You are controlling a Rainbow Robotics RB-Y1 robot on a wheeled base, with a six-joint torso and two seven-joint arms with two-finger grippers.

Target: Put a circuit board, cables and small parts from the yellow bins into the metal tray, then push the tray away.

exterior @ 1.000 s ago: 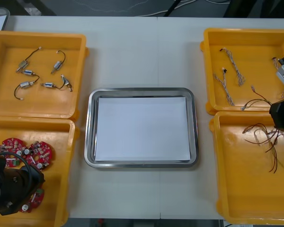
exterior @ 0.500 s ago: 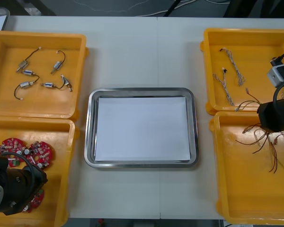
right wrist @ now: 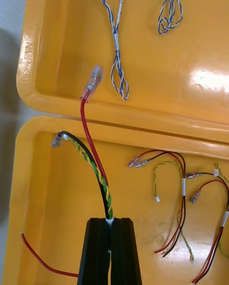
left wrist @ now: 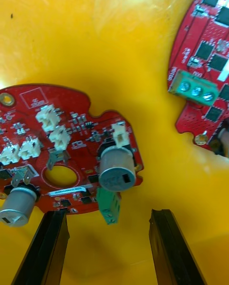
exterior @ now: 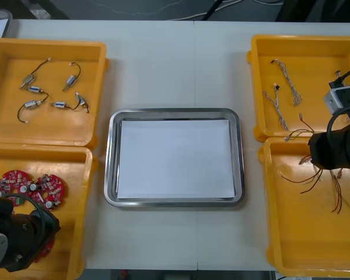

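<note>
Your right gripper is clamped on a cable, a bundle of red, black and a yellow-green twist, pinched right at a white band. Its ends stand up over the near right bin, and the red wire's clear plug reaches the rim of the far right bin. From the front, the right arm hides the fingers and you only get wire ends poking out. A loose red strand runs out from behind the fingers and ends at the left, and I can't tell whether it belongs to the held cable. More red and black cables lie in the same bin, and blue-white cables in the far one.

Your left gripper is spread wide, low over a board in the near left bin. The board's edge is right at the fingertips and its green connector pokes in between them. I can't tell if anything touches. A second board is cut off beside it. From the front, the left arm covers that spot. The tray sits mid-table, white inside.
</note>
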